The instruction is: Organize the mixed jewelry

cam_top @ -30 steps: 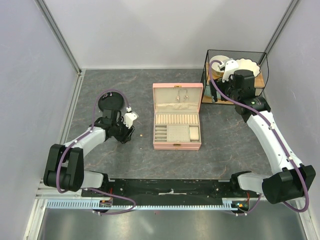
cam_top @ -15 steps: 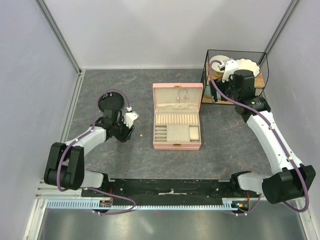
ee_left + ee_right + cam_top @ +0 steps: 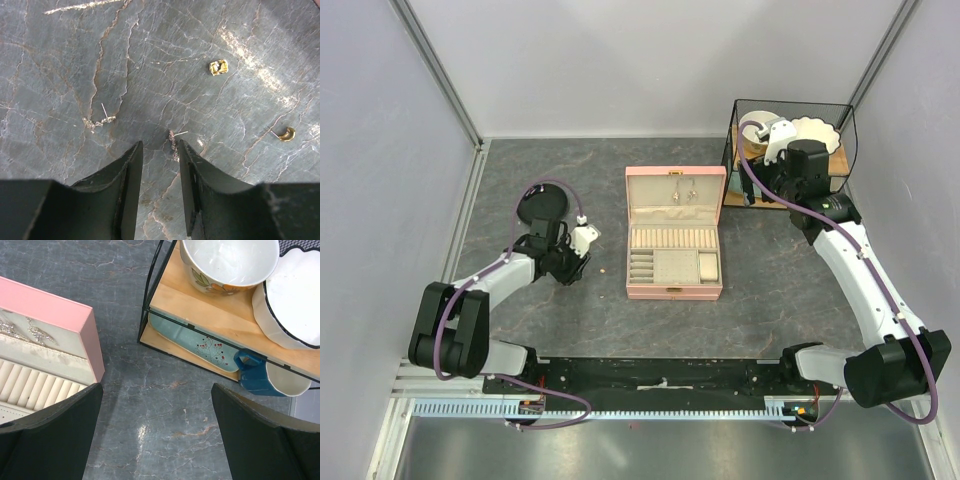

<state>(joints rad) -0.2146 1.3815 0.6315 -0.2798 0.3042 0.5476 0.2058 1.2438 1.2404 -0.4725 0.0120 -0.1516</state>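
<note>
Silvery earring (image 3: pixel 173 146), between tips of left gripper (image 3: pixel 160 146), perhaps touching one

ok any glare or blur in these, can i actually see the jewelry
Left wrist: jewelry sharp, a pale glare streak on the table upper right, left fingers dark with little detail. Right wrist: rack crisp, right fingers dark and soft-edged. Top: even light, jewelry barely a speck.

free: bench (image 3: pixel 125 305) gap between box (image 3: pixel 55 315) and rack (image 3: pixel 210 315), below right claw (image 3: pixel 155 390) | obstacles: box centre, rack far right, dish (image 3: pixel 542 205) left
</note>
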